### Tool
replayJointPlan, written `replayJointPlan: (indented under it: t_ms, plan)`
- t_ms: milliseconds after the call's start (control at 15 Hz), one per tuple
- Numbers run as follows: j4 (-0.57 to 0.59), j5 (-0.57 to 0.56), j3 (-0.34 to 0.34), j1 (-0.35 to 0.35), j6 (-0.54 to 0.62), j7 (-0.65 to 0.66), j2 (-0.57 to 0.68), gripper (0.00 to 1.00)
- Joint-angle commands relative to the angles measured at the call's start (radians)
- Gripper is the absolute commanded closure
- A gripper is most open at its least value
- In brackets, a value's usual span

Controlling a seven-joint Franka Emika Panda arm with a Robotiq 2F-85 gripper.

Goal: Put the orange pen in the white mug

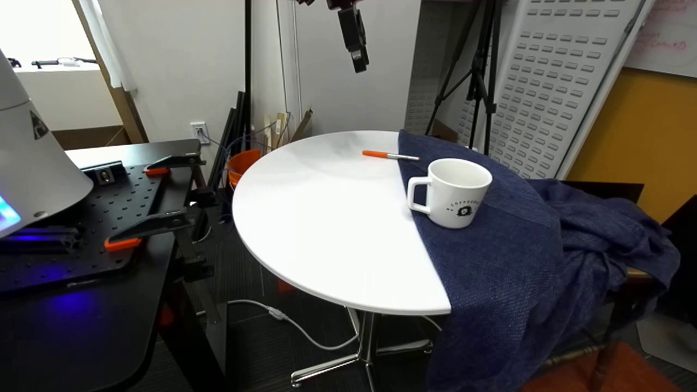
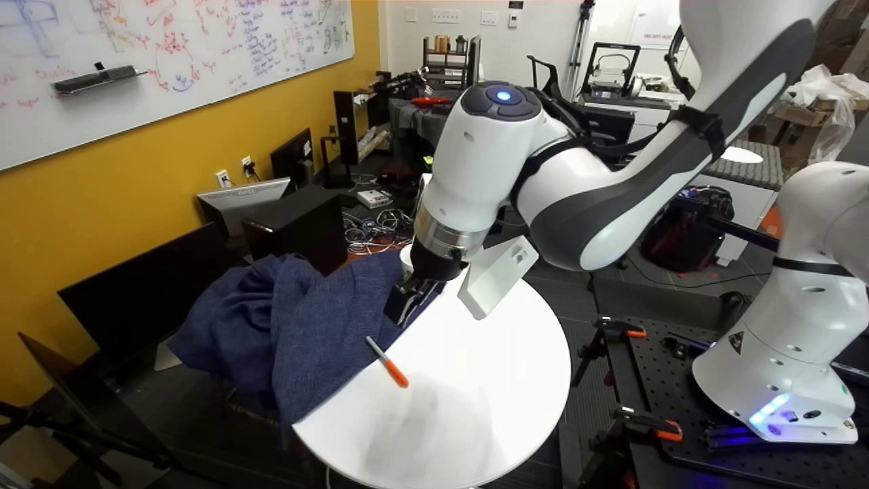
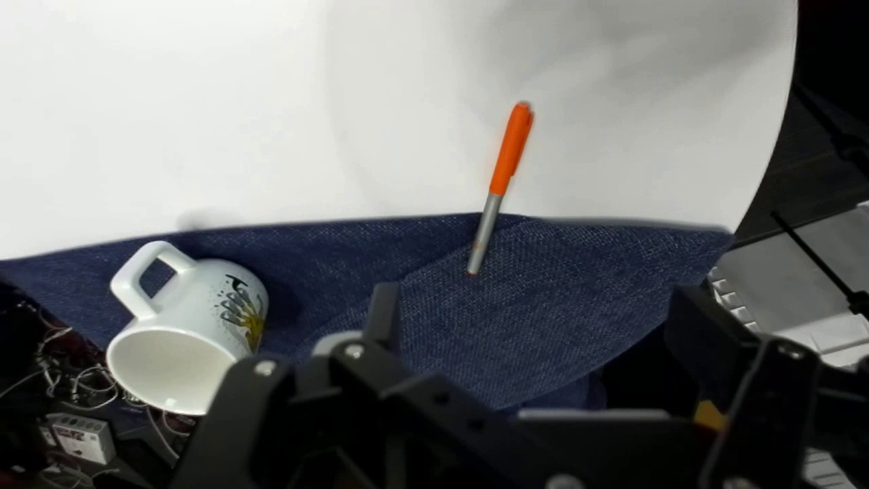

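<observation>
The orange pen (image 1: 381, 155) has an orange cap and a grey-silver body. It lies flat with its orange end on the white tabletop and its silver end on the blue cloth; it also shows in an exterior view (image 2: 392, 368) and the wrist view (image 3: 506, 159). The white mug (image 1: 456, 190) stands upright on the cloth, its handle toward the white tabletop. In the wrist view the mug (image 3: 204, 312) is at lower left; in an exterior view it is mostly hidden behind the arm (image 2: 406, 255). My gripper (image 3: 536, 299) is open and empty, above the table, apart from both (image 2: 407, 305).
The round white table (image 1: 326, 228) is partly covered by a dark blue cloth (image 1: 506, 256) that drapes over its edge. The robot base stands on a black table (image 2: 624, 380) with clamps. A tripod (image 1: 479, 81) and a perforated panel (image 1: 566, 81) stand behind.
</observation>
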Motion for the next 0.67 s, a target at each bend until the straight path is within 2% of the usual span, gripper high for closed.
replayJointPlan:
  t_ms: [0, 267, 333, 600]
  plan:
    - [0.047, 0.015, -0.044, 0.043, 0.037, 0.002, 0.077, 0.0]
    - [0.066, 0.041, -0.067, 0.074, 0.084, -0.03, 0.136, 0.0]
    - [0.04, 0.034, -0.082, 0.086, 0.057, -0.022, 0.102, 0.0]
    - [0.053, 0.045, -0.092, 0.101, 0.07, -0.024, 0.13, 0.0]
